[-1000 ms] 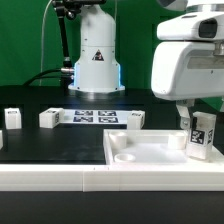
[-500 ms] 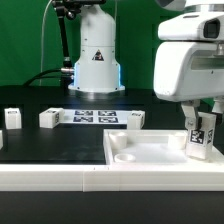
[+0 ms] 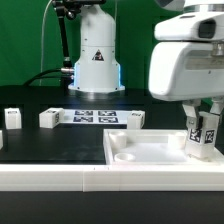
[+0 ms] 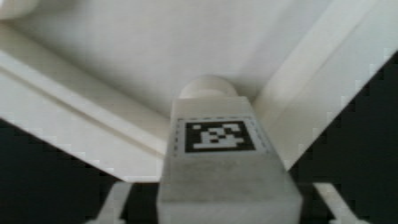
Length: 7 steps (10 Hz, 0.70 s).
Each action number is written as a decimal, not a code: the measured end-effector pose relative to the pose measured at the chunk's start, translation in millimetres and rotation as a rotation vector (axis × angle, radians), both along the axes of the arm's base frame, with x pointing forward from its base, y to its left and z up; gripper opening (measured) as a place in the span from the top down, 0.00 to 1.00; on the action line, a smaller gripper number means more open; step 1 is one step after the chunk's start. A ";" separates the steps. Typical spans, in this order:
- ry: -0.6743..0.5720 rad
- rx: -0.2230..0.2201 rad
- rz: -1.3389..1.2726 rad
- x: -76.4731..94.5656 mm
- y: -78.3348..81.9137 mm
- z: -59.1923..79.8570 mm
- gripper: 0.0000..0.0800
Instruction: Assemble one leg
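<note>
Fingers (image 4: 118, 205): clenched on the upright leg (image 3: 204, 134).
Shift: leg was gripped but not carried anywhere; a corner of the panel (image 3: 150, 150) lies below the fingers.
Meaning: the leg is already in its corner socket, to be screwed in.

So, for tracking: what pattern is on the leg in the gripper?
A black-and-white square marker tag on the white leg; the wrist view shows it best.

base (image 3: 97, 45): white, rounded, tapering | sticker (image 3: 97, 57): black triangle | ring (image 3: 95, 80): glowing blue | cable (image 3: 45, 73): black | gripper (image 3: 203, 138): bulky white rounded shell, pale fingers (image 4: 118, 205)
</note>
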<state>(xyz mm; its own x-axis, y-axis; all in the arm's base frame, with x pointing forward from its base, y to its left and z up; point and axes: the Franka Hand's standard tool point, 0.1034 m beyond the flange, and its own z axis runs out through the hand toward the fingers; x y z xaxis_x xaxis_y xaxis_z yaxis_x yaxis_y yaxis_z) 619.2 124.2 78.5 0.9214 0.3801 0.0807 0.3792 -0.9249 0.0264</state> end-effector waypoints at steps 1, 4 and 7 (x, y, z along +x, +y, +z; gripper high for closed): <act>0.000 0.020 -0.125 0.0 -1.1 -0.6 0.64; -0.027 0.084 -0.502 2.9 -4.3 -1.8 0.64; -0.030 0.110 -0.881 2.6 -4.8 -1.9 0.64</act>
<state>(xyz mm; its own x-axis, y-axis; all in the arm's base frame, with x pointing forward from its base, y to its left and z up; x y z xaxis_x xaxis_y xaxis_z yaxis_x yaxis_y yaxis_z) 621.8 119.4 76.7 0.8724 -0.4776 0.1039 -0.4712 -0.8783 -0.0815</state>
